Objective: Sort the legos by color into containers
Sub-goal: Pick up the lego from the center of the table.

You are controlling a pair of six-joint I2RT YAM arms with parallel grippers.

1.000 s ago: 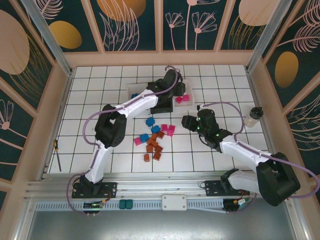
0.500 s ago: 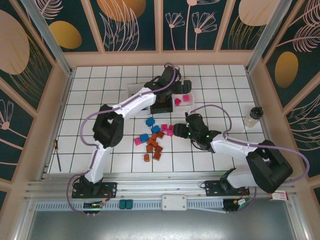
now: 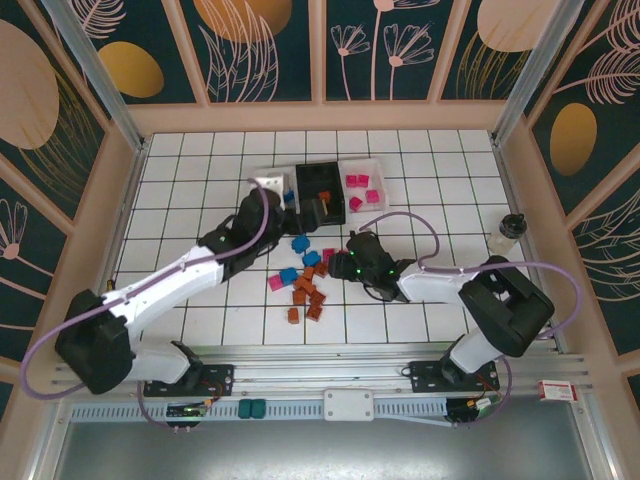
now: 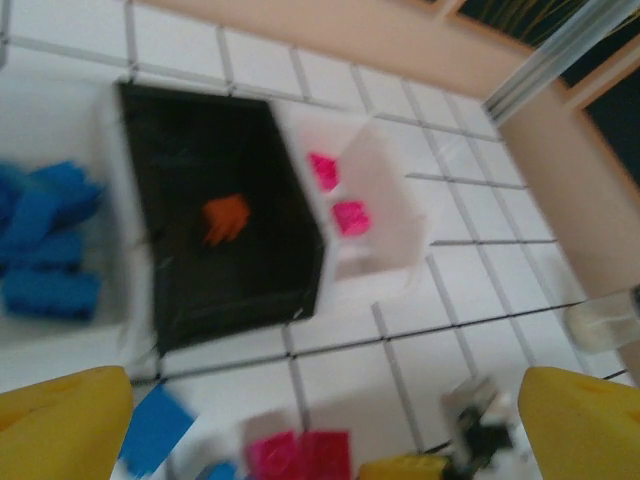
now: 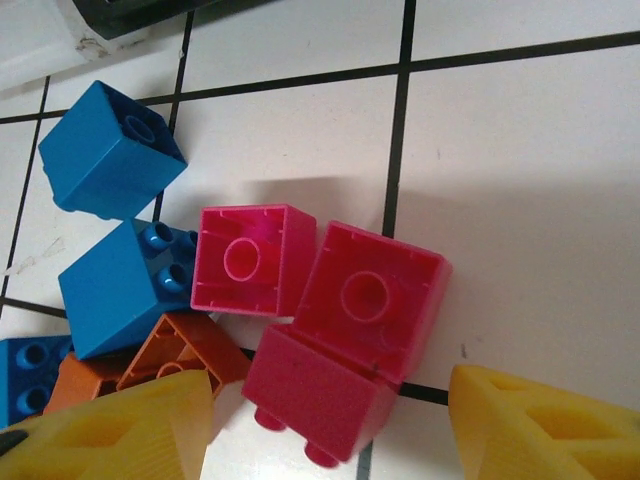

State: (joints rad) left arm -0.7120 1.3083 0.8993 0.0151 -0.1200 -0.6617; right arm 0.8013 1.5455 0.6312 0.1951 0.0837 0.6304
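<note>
The containers stand in a row at the back: a white bin (image 3: 268,186) holding blue bricks (image 4: 45,240), a black bin (image 3: 320,192) with one orange brick (image 4: 226,217), and a white bin (image 3: 362,185) with pink bricks (image 4: 335,195). Loose legos (image 3: 305,280) lie in a pile in front of them. My left gripper (image 3: 288,215) hovers open and empty just before the bins, its fingers (image 4: 60,425) spread wide. My right gripper (image 5: 330,430) is open low over three pink bricks, straddling the nearest one (image 5: 315,385). Blue bricks (image 5: 110,150) and an orange brick (image 5: 185,350) lie to its left.
A small dark-capped bottle (image 3: 508,232) stands at the right by the wooden wall. A screwdriver (image 3: 115,305) lies at the far left of the tiled floor. Wooden walls ring the work area.
The left arm has drawn back from over the bins, its gripper now just in front of them. The right gripper has slid left to the pink bricks at the pile's edge.
</note>
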